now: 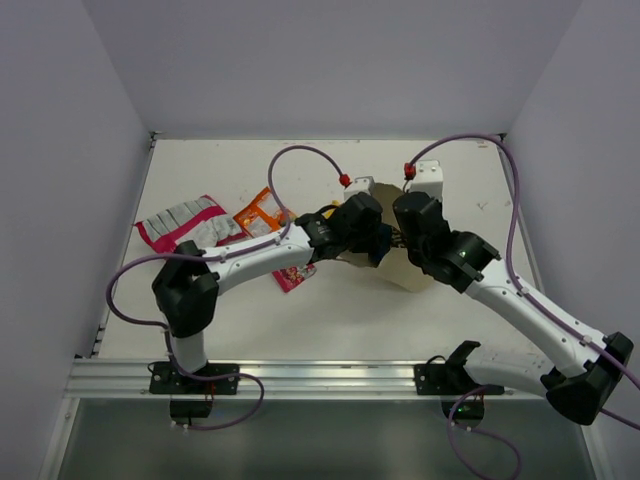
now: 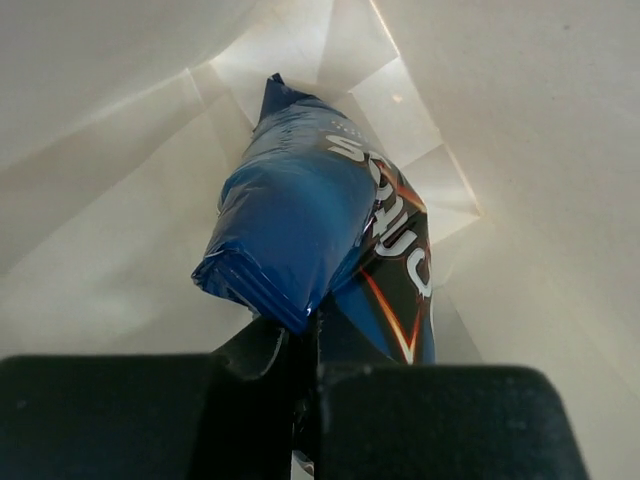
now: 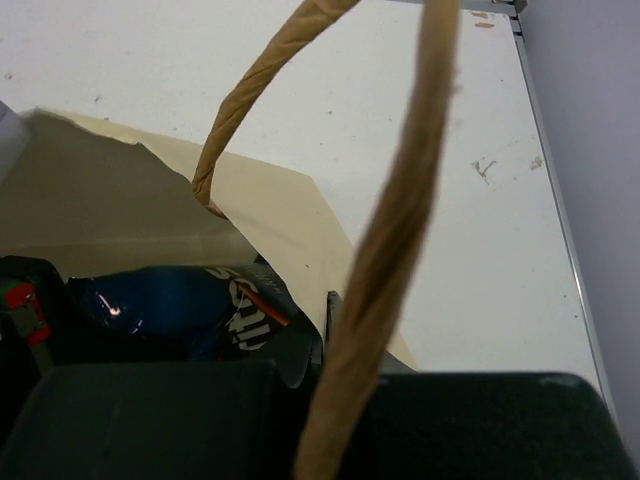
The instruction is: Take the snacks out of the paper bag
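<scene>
Clamping blue Doritos bag [image 2: 300, 225], left gripper [image 2: 304, 335], long axis into paper bag [image 2: 530, 150]

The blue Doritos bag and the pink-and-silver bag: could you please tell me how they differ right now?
The blue Doritos bag sits inside the paper bag; the pink-and-silver bag lies out on the table. The left gripper pinches the blue Doritos bag; no gripper holds the pink-and-silver bag. Both are snack packets.

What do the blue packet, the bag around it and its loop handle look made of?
The blue Doritos bag looks like glossy plastic film, possibly foil-lined: sheen, crimped end seam. The paper bag seems matte kraft paper, sharply creased. Its handle looks like twisted paper cord, with spiral ridges.
</scene>
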Controlling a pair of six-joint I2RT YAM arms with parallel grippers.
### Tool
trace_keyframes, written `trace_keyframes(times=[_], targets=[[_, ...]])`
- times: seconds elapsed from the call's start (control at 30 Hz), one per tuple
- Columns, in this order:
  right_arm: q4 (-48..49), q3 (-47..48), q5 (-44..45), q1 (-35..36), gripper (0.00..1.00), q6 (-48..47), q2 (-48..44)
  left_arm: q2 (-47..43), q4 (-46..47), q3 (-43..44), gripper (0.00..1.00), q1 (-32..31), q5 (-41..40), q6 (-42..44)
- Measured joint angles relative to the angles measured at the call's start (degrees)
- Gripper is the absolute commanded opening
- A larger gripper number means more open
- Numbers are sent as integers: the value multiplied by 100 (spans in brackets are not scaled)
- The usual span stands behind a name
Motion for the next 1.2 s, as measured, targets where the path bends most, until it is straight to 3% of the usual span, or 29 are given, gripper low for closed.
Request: trace_keyframes(times=[0.13, 0.37, 0.6, 0.87, 1.2], targets=[[-2, -107, 98, 0, 0, 15, 2, -247, -170, 0, 0, 0, -15, 142], [24, -234, 350, -17, 0, 13, 81, -1569, -986, 544, 0, 105, -232, 752], [33, -352, 494, -205, 0, 0, 129, -3366, -1121, 538, 0, 1099, -232, 1056], [0, -433, 483, -601, 0, -7, 92, -4262, -1624, -271, 0, 1871, -820, 1370], [-153, -433, 407, -619, 0, -4, -4, -4607, -1740, -2767, 0, 2422, -498, 1296]])
